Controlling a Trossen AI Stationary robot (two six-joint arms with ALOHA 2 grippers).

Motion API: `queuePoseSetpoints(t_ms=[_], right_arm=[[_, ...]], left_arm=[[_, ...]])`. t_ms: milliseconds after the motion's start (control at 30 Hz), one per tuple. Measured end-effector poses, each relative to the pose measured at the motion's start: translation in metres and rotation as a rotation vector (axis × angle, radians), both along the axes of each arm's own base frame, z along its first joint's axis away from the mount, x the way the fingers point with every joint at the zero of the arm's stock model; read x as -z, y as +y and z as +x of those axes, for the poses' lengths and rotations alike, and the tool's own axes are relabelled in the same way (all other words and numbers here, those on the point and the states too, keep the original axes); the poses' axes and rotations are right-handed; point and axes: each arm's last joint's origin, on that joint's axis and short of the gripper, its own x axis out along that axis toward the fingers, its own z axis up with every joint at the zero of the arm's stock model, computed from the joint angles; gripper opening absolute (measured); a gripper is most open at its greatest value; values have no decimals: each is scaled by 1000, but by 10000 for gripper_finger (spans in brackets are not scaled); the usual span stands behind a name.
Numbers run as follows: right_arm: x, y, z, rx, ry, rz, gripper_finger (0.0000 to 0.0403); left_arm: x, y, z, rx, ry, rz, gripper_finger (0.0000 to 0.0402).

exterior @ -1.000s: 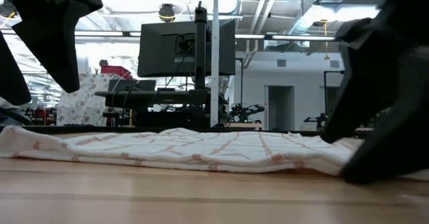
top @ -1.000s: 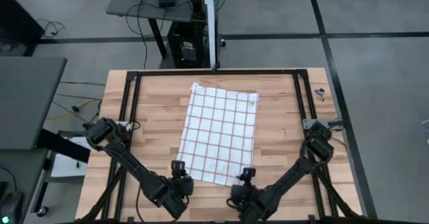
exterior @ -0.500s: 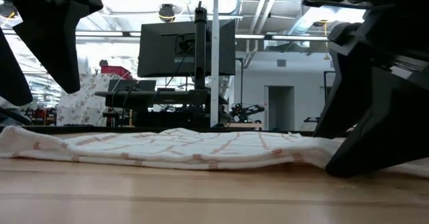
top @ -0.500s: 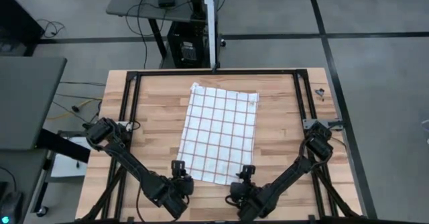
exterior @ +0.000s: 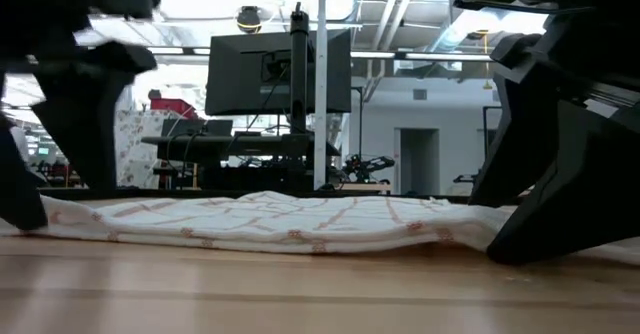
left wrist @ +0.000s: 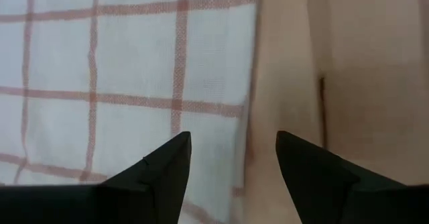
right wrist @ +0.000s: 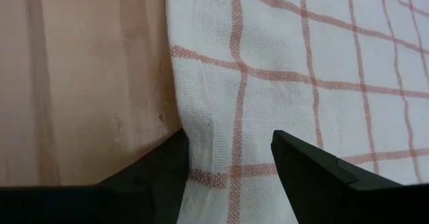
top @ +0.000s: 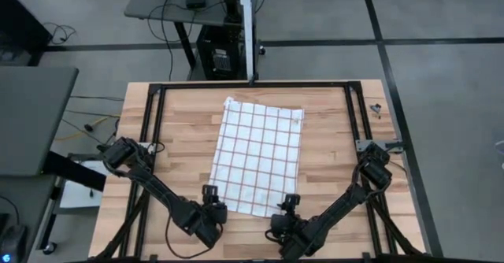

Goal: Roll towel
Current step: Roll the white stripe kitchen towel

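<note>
The towel (top: 260, 157), white with a reddish-brown grid, lies spread flat on the middle of the wooden table, its long sides running from near to far. My left gripper (top: 211, 196) is low at the towel's near left corner. It is open, with one finger over the cloth (left wrist: 100, 83) and the other over bare wood. My right gripper (top: 290, 204) is low at the near right corner, also open. The towel's right edge (right wrist: 181, 83) runs between its fingers. In the low view the towel (exterior: 290, 224) lies slightly rumpled between both grippers. My left gripper comes slanting down from the near side and straddles the towel's left edge (left wrist: 251, 110) close to the near corner; whether its fingertips touch the cloth, I cannot tell. My right gripper slants down from the near side astride the right edge near the corner (right wrist: 201, 150), its dark fingers (exterior: 520, 239) down at table height. Whether they press the cloth, I cannot tell.
A black frame rail (top: 252, 84) runs around the table top. A small metal piece (top: 376, 109) lies at the far right. Bare wood (top: 173, 137) shows on both sides of the towel. A monitor stand (exterior: 280, 74) is beyond the far edge.
My left gripper has come down toward the towel's near left corner, staying open. The towel has lain still.
</note>
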Motion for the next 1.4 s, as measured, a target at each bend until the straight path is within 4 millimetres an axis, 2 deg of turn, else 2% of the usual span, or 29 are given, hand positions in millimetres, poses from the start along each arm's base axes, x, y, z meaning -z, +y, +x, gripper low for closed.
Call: queuePoseSetpoints(t_ms=[300, 600, 967, 1200, 1300, 1400], right_arm=[[0, 1, 0, 0, -5, 4, 207], [0, 1, 1, -1, -8, 7, 207], [0, 1, 1, 0, -8, 9, 204], [0, -1, 0, 55, -12, 40, 161], [0, -2, 2, 73, 4, 71, 127], [1, -4, 3, 83, 32, 99, 83]], left_arm=[[13, 13, 1, -41, -31, -8, 202], [16, 25, 9, -89, -53, 13, 190], [17, 26, 11, -60, -61, 37, 164], [17, 24, 8, -100, -68, 24, 139], [18, 23, 7, -115, -68, 15, 106], [18, 22, 7, -112, -59, 4, 53]])
